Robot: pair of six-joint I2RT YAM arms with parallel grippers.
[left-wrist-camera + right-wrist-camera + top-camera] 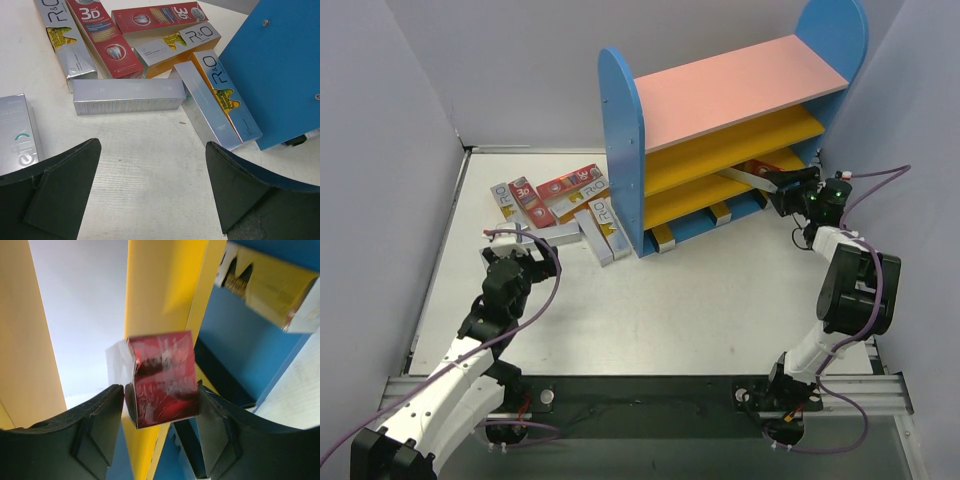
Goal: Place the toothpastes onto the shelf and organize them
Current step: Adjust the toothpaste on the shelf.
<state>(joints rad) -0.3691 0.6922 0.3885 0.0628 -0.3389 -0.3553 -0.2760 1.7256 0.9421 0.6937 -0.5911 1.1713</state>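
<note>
Ann: What was the biggest thing there?

Tom: The white counter (700, 310). At the back of it stood the shelf (620, 130), with blue sides, a pink top board (740, 90), two yellow boards (750, 135) and a blue base (688, 231).

Ann: Where were the toothpastes?

Tom: Most lay in a messy pile (560, 205) on the counter, just to the left of the shelf. There were silver ones and red ones, some on top of others. A few more lay side by side on the blue base, with their yellow ends (663, 237) poking out at the front.

Ann: And the arms?

Tom: The left arm reached to the near edge of the pile. The left gripper (152, 147) was open as wide as could be, with nothing in it. It hung over the bare counter. A long silver box (127, 96) lay across in front of it, and another silver box (17, 130) lay just beside one of its fingers.

Ann: And the right one?

Tom: The right gripper (160, 387) was at the right end of the shelf. One red toothpaste box (162, 382) sat between its fingers — the box's far end was pushed in between the two yellow boards. The fingers were close on both sides of the box, but I could not tell if they were squeezing it or just sitting loose beside it.
</note>
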